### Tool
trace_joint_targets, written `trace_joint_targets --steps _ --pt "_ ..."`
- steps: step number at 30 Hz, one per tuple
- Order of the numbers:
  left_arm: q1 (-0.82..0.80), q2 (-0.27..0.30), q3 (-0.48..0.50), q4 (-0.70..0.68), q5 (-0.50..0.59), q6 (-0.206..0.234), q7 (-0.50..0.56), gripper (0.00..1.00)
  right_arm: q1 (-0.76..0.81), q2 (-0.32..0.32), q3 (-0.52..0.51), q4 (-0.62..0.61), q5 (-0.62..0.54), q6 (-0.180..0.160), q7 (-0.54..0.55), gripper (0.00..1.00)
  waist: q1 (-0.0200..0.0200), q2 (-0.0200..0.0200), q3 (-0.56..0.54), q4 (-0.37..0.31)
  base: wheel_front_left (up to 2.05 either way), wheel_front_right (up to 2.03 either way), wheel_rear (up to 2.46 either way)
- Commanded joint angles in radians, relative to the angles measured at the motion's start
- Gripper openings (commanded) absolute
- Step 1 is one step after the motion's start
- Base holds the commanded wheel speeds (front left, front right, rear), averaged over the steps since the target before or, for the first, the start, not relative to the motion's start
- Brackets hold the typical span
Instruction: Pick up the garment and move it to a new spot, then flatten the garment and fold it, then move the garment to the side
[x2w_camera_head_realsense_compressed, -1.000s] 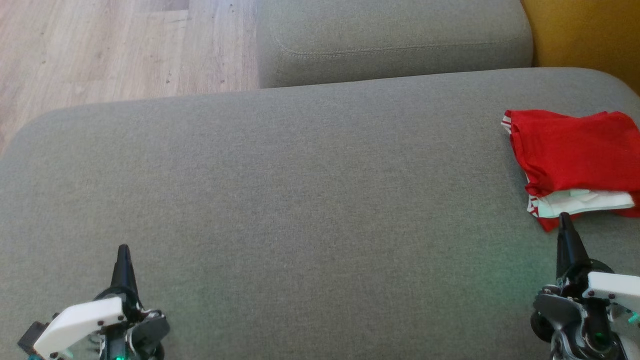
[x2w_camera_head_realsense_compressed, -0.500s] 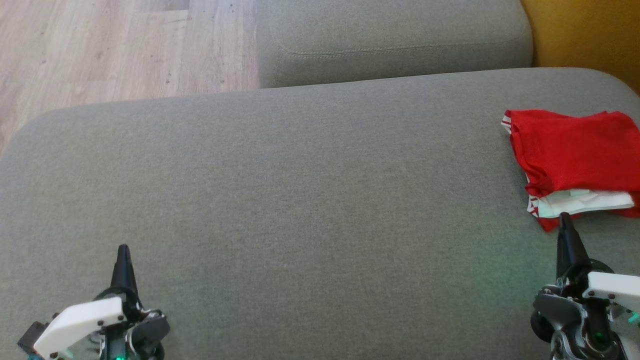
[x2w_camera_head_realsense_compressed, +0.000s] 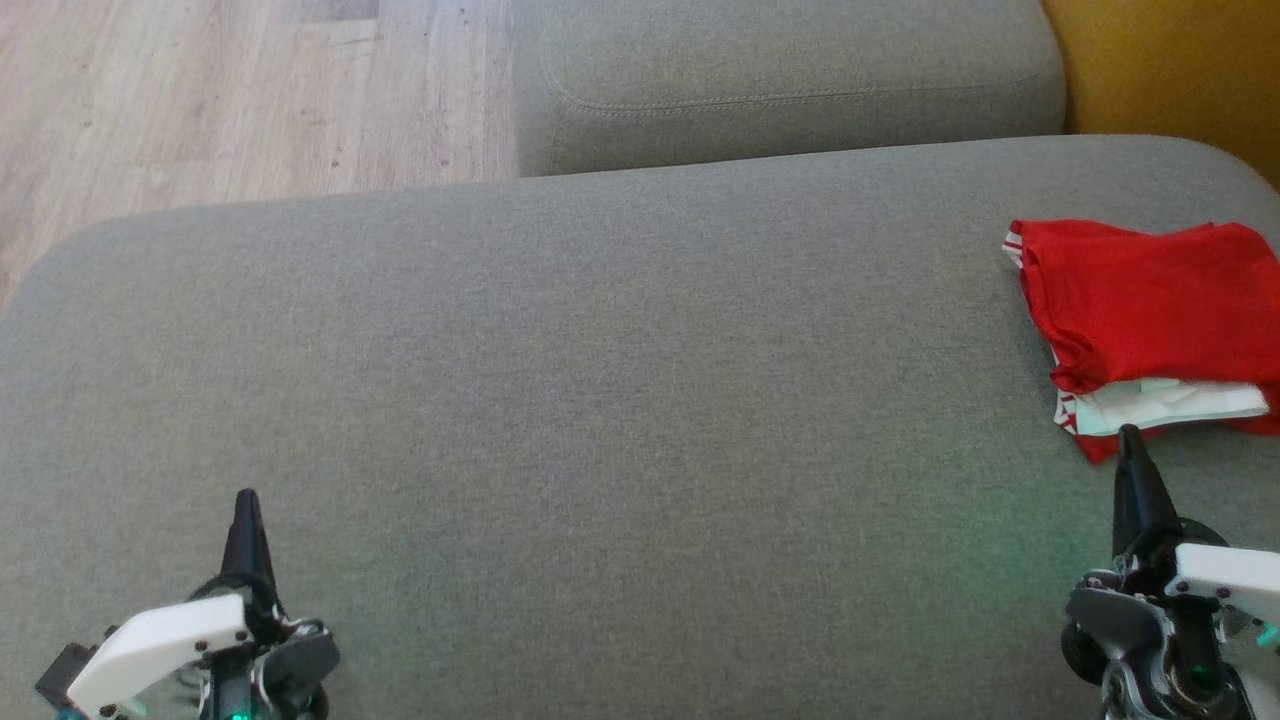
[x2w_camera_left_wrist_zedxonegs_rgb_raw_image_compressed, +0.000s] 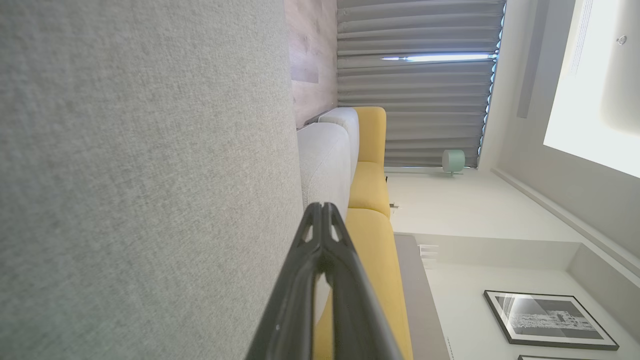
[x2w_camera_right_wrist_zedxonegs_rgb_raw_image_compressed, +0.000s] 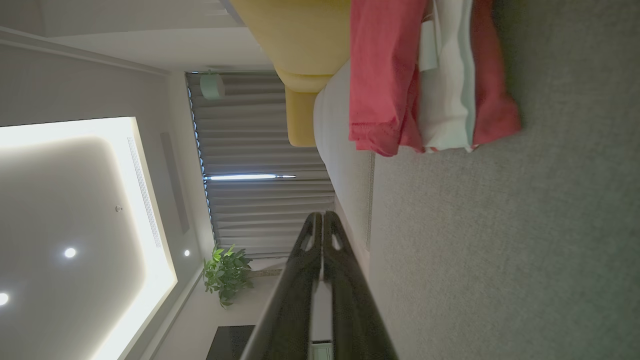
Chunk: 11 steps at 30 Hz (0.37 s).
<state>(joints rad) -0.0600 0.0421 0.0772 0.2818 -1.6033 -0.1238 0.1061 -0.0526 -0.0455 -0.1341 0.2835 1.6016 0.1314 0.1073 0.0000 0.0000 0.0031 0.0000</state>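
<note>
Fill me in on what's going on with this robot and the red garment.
Nothing is being held right now. The garment lies folded at the right end of the grey seat, with white fabric showing at its near edge. Both grippers are shut and empty. The right gripper points at the garment from just short of it. The left gripper is over bare seat at the left. From how things lie, the fold and the move to the side look done.

Red garment (x2w_camera_head_realsense_compressed: 1150, 305) folded, cushion's far-right edge.
</note>
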Motion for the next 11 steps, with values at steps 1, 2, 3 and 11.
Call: trace_joint_targets --steps 1,2,3,11 --pt "-0.048 0.008 0.036 -0.037 -0.006 -0.007 0.007 0.00 -0.055 -0.005 0.020 -0.039 0.007 -0.001 0.006 0.00 0.0000 0.0000 0.000 0.000 0.00 0.00 0.00" --pt "-0.048 0.008 0.036 -0.037 -0.006 -0.007 0.007 0.00 -0.055 -0.005 0.020 -0.039 0.007 -0.001 0.006 0.00 0.0000 0.0000 0.000 0.000 0.00 0.00 0.00" --pt "-0.048 0.008 0.036 -0.037 -0.006 -0.007 0.007 0.00 -0.055 -0.005 0.020 -0.039 0.007 -0.001 0.006 0.00 0.0000 0.0000 0.000 0.000 0.00 0.00 0.00" --pt "-0.048 0.008 0.036 -0.037 -0.006 -0.007 0.007 0.00 -0.055 -0.005 0.020 -0.039 0.007 -0.001 0.006 0.00 0.0000 0.0000 0.000 0.000 0.00 0.00 0.00"
